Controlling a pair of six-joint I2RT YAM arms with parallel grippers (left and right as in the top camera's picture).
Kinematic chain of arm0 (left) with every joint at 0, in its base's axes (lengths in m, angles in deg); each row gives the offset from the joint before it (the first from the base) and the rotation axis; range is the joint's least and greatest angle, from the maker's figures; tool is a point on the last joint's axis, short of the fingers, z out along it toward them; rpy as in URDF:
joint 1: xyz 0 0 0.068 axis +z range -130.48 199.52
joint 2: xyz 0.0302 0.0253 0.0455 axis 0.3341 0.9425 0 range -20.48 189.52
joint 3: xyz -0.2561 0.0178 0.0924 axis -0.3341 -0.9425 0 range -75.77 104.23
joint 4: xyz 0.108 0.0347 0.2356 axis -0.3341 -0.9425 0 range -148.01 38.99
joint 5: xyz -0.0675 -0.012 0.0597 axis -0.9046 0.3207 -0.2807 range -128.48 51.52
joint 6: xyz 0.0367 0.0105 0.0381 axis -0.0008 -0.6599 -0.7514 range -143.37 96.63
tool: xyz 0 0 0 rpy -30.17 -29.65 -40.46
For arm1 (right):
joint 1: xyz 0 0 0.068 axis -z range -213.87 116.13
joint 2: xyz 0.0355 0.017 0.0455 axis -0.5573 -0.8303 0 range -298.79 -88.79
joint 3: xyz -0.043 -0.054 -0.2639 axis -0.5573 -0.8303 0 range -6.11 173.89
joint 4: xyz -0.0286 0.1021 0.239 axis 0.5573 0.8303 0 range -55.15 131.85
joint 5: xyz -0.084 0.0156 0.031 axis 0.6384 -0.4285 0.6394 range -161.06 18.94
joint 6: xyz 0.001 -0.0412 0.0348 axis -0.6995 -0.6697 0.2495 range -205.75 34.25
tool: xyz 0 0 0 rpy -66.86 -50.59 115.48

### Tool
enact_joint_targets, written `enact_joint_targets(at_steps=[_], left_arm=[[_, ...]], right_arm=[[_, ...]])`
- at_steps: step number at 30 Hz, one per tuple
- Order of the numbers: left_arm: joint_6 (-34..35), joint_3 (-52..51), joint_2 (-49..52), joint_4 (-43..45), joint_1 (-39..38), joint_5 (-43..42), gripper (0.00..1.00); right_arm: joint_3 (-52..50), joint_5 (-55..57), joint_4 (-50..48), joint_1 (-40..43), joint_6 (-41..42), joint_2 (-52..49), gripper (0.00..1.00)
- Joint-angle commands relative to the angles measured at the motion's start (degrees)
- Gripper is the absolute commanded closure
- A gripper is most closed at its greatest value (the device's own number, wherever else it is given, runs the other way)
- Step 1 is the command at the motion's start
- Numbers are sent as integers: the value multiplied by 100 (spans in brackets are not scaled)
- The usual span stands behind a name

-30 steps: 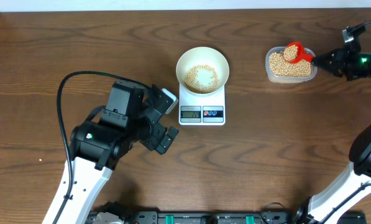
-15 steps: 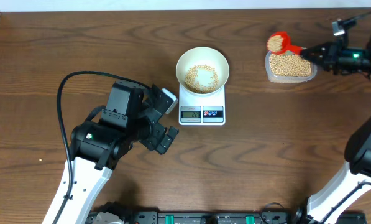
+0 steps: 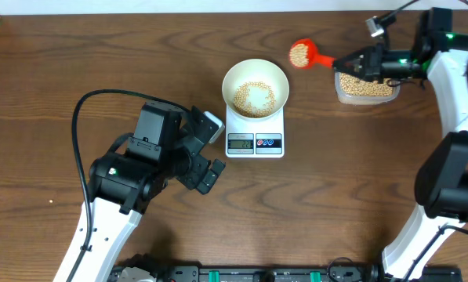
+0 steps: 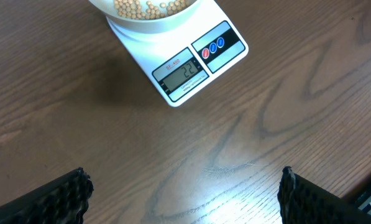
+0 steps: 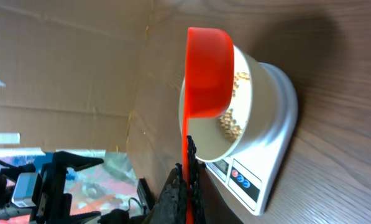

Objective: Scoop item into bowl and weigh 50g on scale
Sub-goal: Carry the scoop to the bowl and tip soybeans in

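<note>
The white bowl (image 3: 255, 86) with a layer of tan beans (image 3: 253, 97) sits on the white scale (image 3: 255, 139). My right gripper (image 3: 357, 64) is shut on the handle of a red scoop (image 3: 301, 53) full of beans, held in the air just right of the bowl. In the right wrist view the scoop (image 5: 209, 71) is in front of the bowl (image 5: 247, 106). My left gripper (image 3: 206, 164) is open and empty, left of the scale. Its wrist view shows the scale's display (image 4: 182, 73) and the bowl's edge (image 4: 148, 14).
A clear plastic tub (image 3: 366, 84) filled with beans stands at the right, under my right arm. A cardboard wall (image 5: 67, 56) shows behind the table in the right wrist view.
My right gripper has lifted the filled scoop out of the tub and carried it left toward the bowl. The left arm has not moved.
</note>
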Motion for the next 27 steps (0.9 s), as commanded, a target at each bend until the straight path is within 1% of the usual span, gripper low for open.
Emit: enact_joint_targets(at_steps=[1, 4, 12, 27], left_arm=[[52, -48, 26, 0, -20, 17, 2], [52, -48, 28, 0, -20, 17, 2], [52, -48, 26, 0, -20, 17, 2], [52, -48, 26, 0, -20, 17, 2]], right_arm=[[-33, -273, -61, -289, 81, -63, 99], [-33, -125, -118, -551, 81, -63, 99], [-31, 695, -138, -1097, 81, -63, 99], [-11, 2299, -140, -1773, 55, -46, 99]])
